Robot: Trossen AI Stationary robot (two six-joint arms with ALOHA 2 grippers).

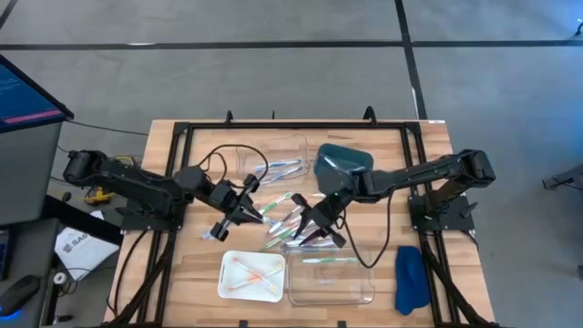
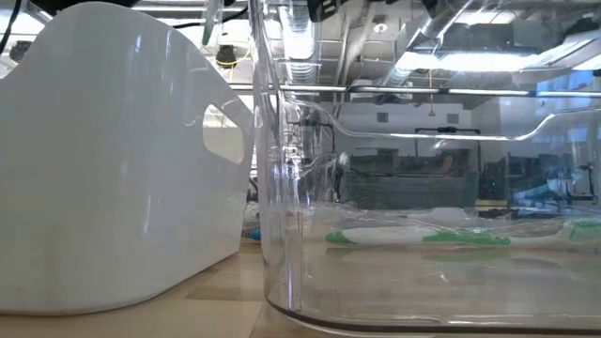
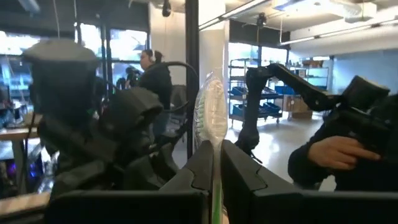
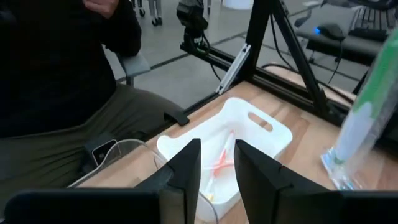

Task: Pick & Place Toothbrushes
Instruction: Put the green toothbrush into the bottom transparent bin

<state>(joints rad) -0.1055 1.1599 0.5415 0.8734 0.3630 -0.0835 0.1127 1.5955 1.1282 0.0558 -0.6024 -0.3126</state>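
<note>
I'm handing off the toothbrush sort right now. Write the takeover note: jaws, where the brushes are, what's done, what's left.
Left gripper: jaws shut on a wrapped green toothbrush, held at the left edge of the loose pile.
Right gripper: over the right side of the pile, jaws a little apart, nothing seen between them.
Done: orange-pink brushes in the white tray; one green brush in the near clear tray; a few light ones in the far clear tray.
Left: the loose pile mid-table, plus placing the held brush.
The blue cloth lies at the near right, no part of the sort.
</note>
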